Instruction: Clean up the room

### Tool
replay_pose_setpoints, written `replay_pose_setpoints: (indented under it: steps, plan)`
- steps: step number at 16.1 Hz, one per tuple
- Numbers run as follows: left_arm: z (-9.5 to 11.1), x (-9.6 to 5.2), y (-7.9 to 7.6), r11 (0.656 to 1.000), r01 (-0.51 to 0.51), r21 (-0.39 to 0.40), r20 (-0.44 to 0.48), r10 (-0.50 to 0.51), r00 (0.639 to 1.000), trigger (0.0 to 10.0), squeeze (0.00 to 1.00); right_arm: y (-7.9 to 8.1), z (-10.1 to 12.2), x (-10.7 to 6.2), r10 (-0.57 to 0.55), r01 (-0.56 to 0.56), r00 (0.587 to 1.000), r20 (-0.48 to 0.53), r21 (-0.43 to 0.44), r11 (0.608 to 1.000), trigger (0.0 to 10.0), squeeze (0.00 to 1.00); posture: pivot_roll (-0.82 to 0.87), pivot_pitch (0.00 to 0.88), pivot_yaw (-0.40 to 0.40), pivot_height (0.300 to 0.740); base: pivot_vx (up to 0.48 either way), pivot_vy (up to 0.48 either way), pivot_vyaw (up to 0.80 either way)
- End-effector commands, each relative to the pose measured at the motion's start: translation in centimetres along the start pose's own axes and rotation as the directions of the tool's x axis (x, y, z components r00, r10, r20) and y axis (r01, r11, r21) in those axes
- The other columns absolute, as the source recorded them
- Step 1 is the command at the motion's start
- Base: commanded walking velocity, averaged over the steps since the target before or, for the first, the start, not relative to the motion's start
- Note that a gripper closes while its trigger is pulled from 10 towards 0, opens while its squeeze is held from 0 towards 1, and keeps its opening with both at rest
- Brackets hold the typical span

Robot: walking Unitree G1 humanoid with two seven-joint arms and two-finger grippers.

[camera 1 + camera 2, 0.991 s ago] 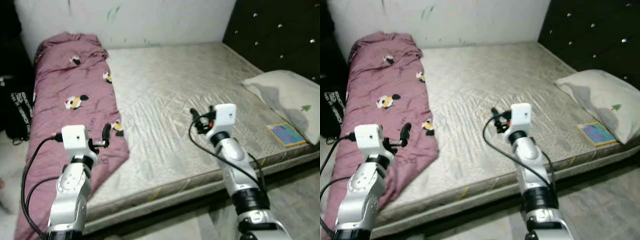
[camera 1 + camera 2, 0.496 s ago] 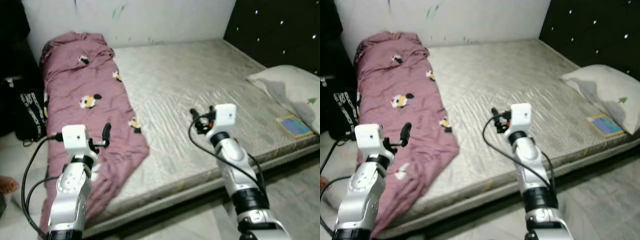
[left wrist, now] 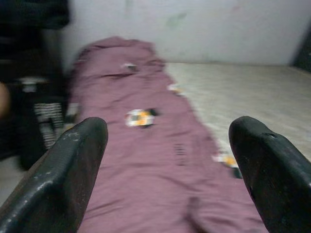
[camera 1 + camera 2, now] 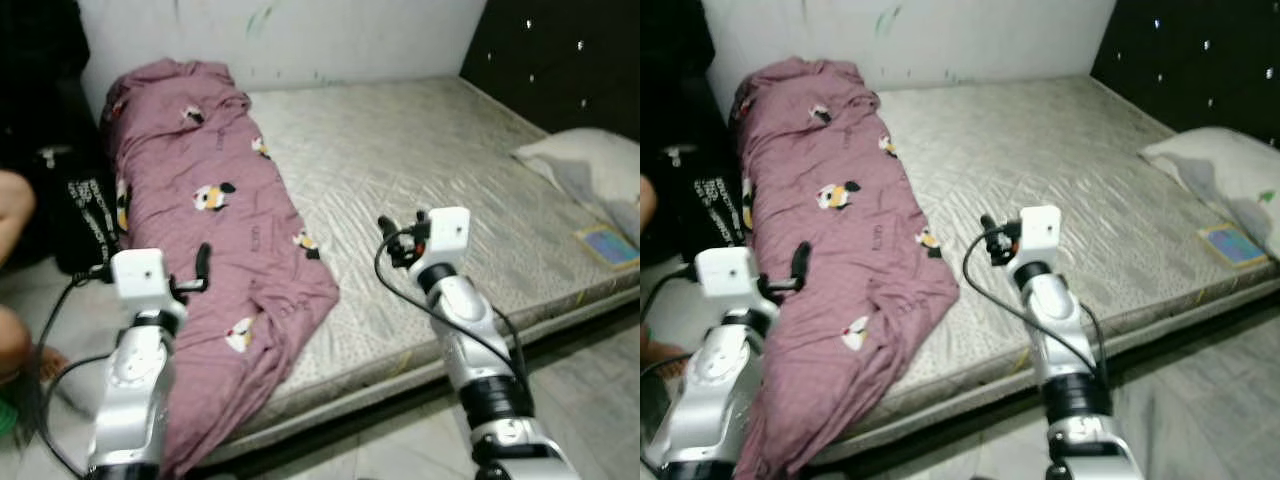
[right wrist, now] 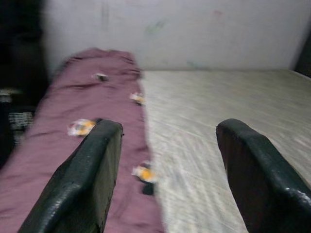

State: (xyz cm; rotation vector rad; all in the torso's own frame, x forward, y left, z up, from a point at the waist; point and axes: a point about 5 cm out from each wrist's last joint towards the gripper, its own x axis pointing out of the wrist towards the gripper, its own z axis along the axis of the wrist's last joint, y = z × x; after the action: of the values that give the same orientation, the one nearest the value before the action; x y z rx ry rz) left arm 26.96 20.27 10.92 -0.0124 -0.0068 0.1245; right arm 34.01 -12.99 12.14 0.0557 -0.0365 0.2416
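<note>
Robot stands at the long edge of the bed (image 4: 450,190), both arms raised w/ nothing in them, prob. because it's lining up on the mess, not grabbing yet.

Main job item: the maroon blanket (image 4: 215,230), cartoon-print, lying crumpled in a long strip along the robot's left side of the mattress, from near the wall (image 4: 300,35) down to the near edge, where a fold spills over the side toward the floor. It's bunched, not spread, so it looks dumped there, i.e. the thing to straighten or fold.

Left end effector (image 4: 200,268) hovers over the lower part of the blanket, fingers spread wide in the wrist view, apart from the fabric, no contact. Held out front like this it's ready to drop onto the cloth. Right end effector (image 4: 390,240) sits over bare mattress just beside the blanket's edge, also spread, holding nothing.

Far right: a pillow (image 4: 590,170) at the dark headboard (image 4: 560,60), w/ a small flat book-like item (image 4: 612,245) on the mattress next to it – already where a pillow belongs. A dark bag (image 4: 85,205) stands on the floor by the bed's left side; part of a person (image 4: 15,210) shows at the frame edge near it.

Judgement: early stage, approach only; the hanging fold looks like the easiest grab for the left arm.
</note>
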Motion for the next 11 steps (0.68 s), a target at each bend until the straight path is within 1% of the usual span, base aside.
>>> replay_pose_setpoints:
  steps: [1,3,4,5,7,9,11]
  plan:
    - [1.0,0.1,-0.2,1.000,-0.019,0.006,0.046,0.019,0.999,10.0,0.00,-0.5,0.6,0.1,-0.014,0.015,1.000,0.018,-0.014,1.000,10.0,0.00,-0.01,0.000,-0.072,0.740,0.000,0.000,0.00]
    - [1.3,0.2,0.0,0.998,-0.054,0.025,0.063,0.053,0.997,10.0,0.00,-0.7,0.7,0.4,-0.017,0.017,1.000,0.018,-0.017,1.000,10.0,0.00,-0.01,0.000,-0.079,0.740,0.000,0.000,0.00]
    - [1.0,0.2,0.4,0.997,-0.074,0.016,0.054,0.073,0.996,10.0,0.00,-0.7,0.8,0.5,-0.017,0.017,1.000,0.022,-0.018,1.000,10.0,0.00,-0.01,0.000,-0.079,0.740,0.000,0.000,0.00]
    - [0.6,0.0,0.9,0.995,-0.095,-0.011,0.038,0.096,0.995,10.0,0.00,-0.7,1.1,0.5,-0.016,0.016,0.999,0.030,-0.017,1.000,10.0,0.00,-0.01,0.000,-0.082,0.740,0.000,0.000,0.00]
    - [0.4,-0.3,1.3,0.994,-0.111,0.005,0.034,0.110,0.993,10.0,0.00,-0.8,0.7,0.1,-0.014,0.015,1.000,0.022,-0.019,1.000,10.0,0.00,-0.01,0.000,-0.080,0.740,0.000,0.000,0.00]
    - [0.2,-0.6,1.6,0.990,-0.137,-0.021,0.017,0.138,0.990,10.0,0.00,-0.9,0.5,-0.3,-0.021,0.021,1.000,0.020,-0.018,1.000,10.0,0.00,-0.02,0.000,-0.064,0.740,0.000,0.000,0.00]
    - [-0.1,-1.0,1.5,0.991,-0.134,-0.016,-0.002,0.134,0.991,10.0,0.00,-1.1,0.2,-0.9,-0.042,0.042,0.999,0.017,-0.011,0.999,10.0,0.00,-0.03,0.000,-0.047,0.740,0.000,0.000,0.00]
